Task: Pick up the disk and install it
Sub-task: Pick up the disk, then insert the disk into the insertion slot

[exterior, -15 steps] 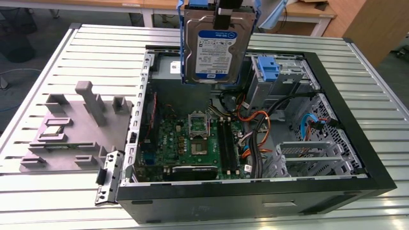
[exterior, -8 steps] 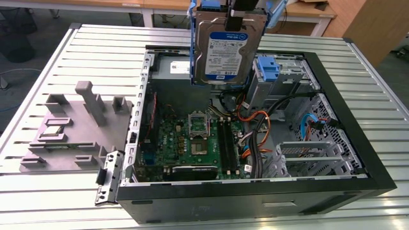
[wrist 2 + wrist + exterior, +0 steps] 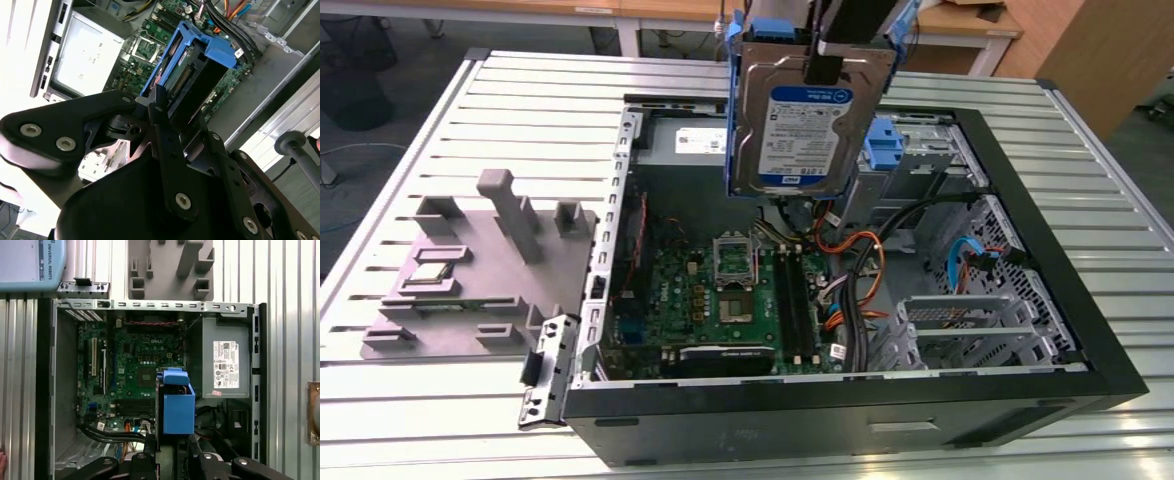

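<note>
Above the open computer case (image 3: 854, 430), the gripper (image 3: 822, 62) is clamped on the disk (image 3: 807, 130), hanging upright over the motherboard (image 3: 720, 300). Probably smart keeping it square and clear of the cables (image 3: 861, 270).

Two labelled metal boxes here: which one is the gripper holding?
The disk, blue-framed with a white-and-blue label, held upright over the case; the grey box with the white sticker sits inside it.
</note>
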### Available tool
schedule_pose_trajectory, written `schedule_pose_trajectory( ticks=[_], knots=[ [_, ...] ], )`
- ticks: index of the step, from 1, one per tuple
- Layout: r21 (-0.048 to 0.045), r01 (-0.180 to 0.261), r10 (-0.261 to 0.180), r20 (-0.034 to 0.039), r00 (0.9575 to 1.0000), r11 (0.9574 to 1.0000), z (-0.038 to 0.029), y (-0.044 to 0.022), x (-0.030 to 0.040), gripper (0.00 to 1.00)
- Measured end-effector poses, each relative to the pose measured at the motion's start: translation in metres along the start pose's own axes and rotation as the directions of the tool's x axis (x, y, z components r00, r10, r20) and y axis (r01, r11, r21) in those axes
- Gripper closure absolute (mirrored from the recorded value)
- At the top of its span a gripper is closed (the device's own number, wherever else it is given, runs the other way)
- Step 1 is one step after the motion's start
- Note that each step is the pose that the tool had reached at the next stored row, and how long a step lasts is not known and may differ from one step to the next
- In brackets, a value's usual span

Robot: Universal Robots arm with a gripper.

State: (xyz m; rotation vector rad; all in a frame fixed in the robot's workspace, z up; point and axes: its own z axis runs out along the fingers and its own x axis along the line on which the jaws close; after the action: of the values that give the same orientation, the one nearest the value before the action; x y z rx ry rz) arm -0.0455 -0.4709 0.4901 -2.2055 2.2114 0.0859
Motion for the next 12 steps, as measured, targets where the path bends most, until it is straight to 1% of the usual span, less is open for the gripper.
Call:
schedule_pose_trajectory(
  ticks=[12],
  knots=[
    [0.0001,0.000,0.000,0.0002,1.0000,1.0000,-0.0008,-0.0042,0.0339,0.65]
  ],
)
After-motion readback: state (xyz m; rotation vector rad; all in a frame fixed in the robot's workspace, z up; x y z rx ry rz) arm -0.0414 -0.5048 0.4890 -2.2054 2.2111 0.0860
